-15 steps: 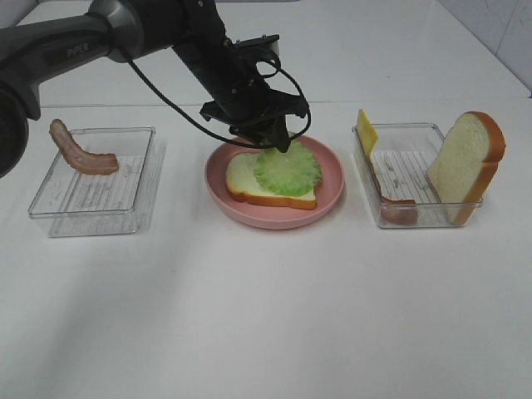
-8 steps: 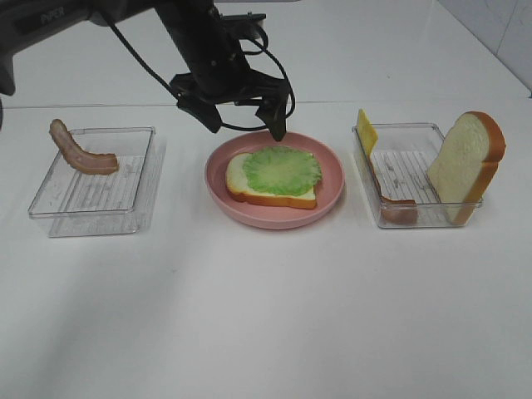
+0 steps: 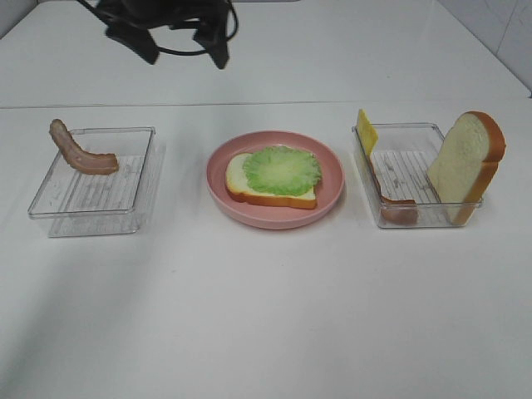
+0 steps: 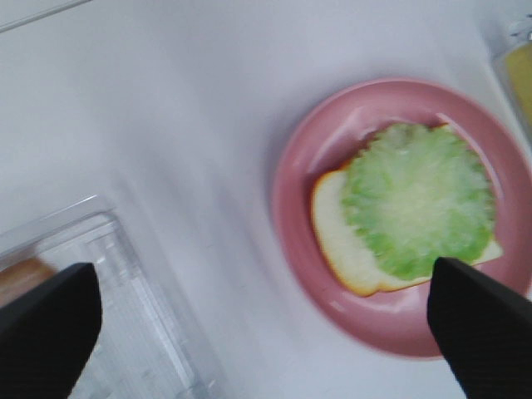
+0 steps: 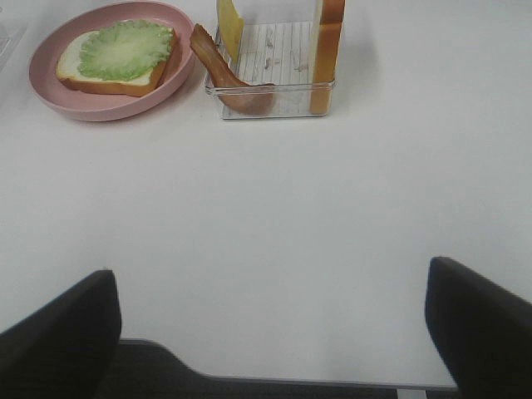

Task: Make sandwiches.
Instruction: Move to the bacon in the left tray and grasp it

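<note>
While the left gripper (image 3: 184,51) hangs high over the table (image 3: 266,316), its jaws stand fully apart and hold nothing.

Below those jaws, toward one finger: pink plate (image 3: 332,179) carrying one bread slice (image 3: 238,179), lying flat, with the lettuce leaf (image 3: 287,170) spread on top and covering most of it. Toward the other finger: left tray (image 3: 50,208), with a bacon strip (image 3: 79,154) draped over its far corner.

Right gripper (image 5: 270,332): high, jaws equally wide, empty, only bare table between them. Well ahead of these jaws is the right tray (image 3: 416,218), holding a cheese square (image 3: 366,129) leaning on one end wall, a second bacon strip (image 3: 397,208) lying along the side, and a second bread slice (image 3: 465,162) propped upright at the other end. The plate lies ahead too, off to one side.

Progress, as judged:
- Done: base slice down, lettuce on.
- Left: bacon, cheese, closing slice. None of these touches the stack yet.
- Estimate: under halfway for one sandwich.

Both bacon strips are within reach of one arm or the other. Which layer goes next cannot be told.
</note>
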